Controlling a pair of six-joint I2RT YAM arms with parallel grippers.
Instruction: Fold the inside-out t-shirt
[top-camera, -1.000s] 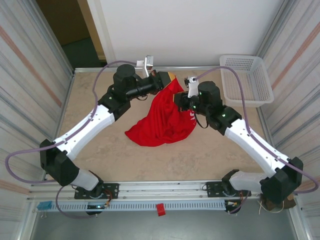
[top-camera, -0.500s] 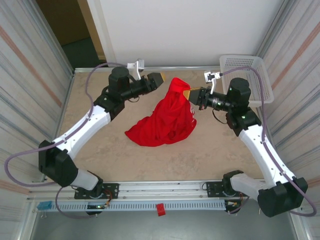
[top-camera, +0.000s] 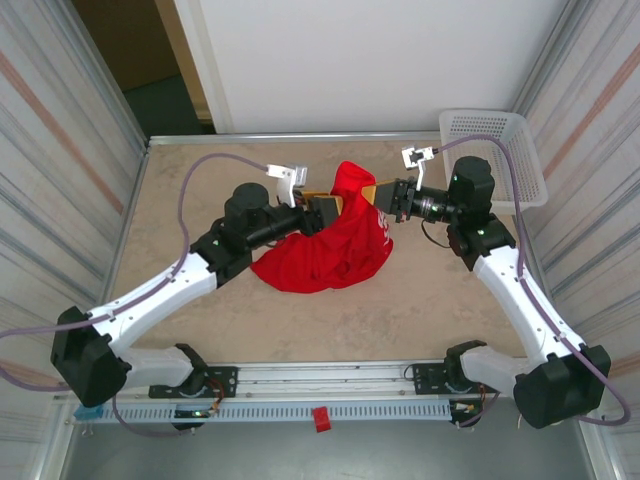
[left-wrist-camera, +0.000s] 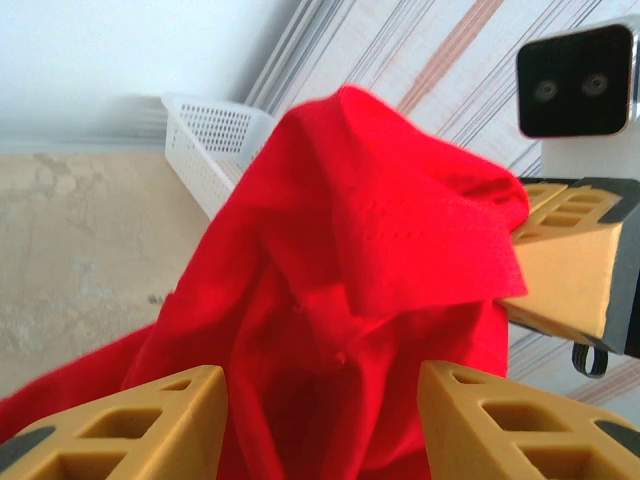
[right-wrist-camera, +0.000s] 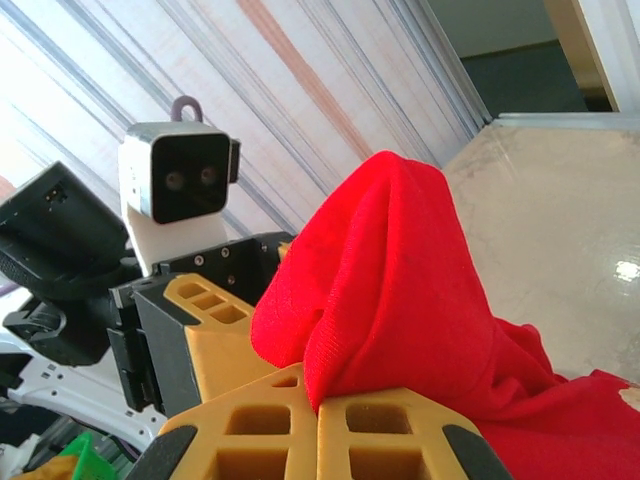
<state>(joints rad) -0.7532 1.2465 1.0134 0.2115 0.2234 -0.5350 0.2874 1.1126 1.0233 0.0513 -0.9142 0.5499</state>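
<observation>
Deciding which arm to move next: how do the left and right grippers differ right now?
The left gripper stands open with nothing clamped; the right gripper is shut on a fold of the t-shirt. The right gripper holds that fold lifted off the table; the left gripper lifts nothing. Both have yellow fingers and face each other across the t-shirt.

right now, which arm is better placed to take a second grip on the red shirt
Left. The left gripper is open, with its fingers aimed at the hanging t-shirt. The right gripper is shut on its raised fold, holding it up.
</observation>
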